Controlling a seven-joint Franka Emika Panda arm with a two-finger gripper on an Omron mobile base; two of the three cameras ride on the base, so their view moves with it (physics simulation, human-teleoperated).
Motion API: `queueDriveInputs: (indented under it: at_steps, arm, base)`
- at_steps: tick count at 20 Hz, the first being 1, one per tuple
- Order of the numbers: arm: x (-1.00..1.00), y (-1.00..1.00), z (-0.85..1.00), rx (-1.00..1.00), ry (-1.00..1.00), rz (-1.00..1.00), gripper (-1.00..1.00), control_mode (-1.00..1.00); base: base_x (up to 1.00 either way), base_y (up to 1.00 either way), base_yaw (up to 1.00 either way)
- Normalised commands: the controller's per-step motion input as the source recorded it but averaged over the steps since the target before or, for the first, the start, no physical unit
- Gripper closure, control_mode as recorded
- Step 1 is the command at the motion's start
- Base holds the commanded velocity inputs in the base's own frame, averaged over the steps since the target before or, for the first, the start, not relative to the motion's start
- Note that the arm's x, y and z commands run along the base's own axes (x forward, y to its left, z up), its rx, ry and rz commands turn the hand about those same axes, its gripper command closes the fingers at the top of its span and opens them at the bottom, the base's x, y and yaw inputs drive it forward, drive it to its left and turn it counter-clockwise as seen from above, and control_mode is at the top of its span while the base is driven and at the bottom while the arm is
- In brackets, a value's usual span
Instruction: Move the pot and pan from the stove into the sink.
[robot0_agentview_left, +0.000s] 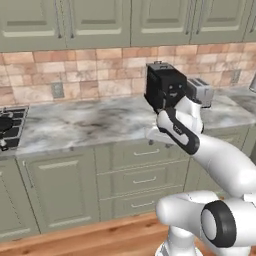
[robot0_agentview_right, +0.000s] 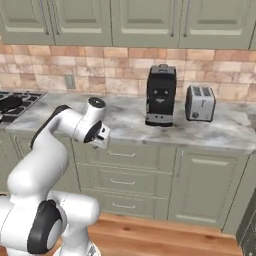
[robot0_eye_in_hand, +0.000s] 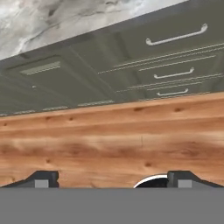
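While hanging above the wooden floor (robot0_eye_in_hand: 112, 144), fingers (robot0_eye_in_hand: 43, 178) stand wide apart, holding nothing.

Arm (robot0_agentview_left: 220, 160): you see glossy white rounded shells, thick and tubular.
Joints (robot0_agentview_left: 218, 223): you see dark grey to black bands and round caps between the white segments.
Forearm (robot0_agentview_left: 176, 130): you see a long black inlay along its white casing.
Finger tips (robot0_eye_in_hand: 43, 179): you see two small dark blocks with pale grey faces.
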Motion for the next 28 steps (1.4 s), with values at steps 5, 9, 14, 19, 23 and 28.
queueDriveInputs:
  at_steps: [5, 9, 14, 19, 23, 28]
  arm:
    - [0.0, 0.0, 0.0, 0.0, 0.0, 0.0, -1.0, 1.0]
    - [0.0, 0.0, 0.0, 0.0, 0.0, 0.0, -1.0, 1.0]
    - [0.0, 0.0, 0.0, 0.0, 0.0, 0.0, -1.0, 1.0]
    - [0.0, 0.0, 0.0, 0.0, 0.0, 0.0, -1.0, 1.0]
    - [0.0, 0.0, 0.0, 0.0, 0.0, 0.0, -1.0, 1.0]
    - [0.0, 0.0, 0.0, 0.0, 0.0, 0.0, -1.0, 1.0]
  base:
    - [0.0, 1.0, 0.03]
    - [0.0, 1.0, 0.02]
    - [0.0, 1.0, 0.03]
    - [0.0, 1.0, 0.04]
    - [-0.01, 0.84, 0.03]
    - [0.11, 0.17, 0.0]
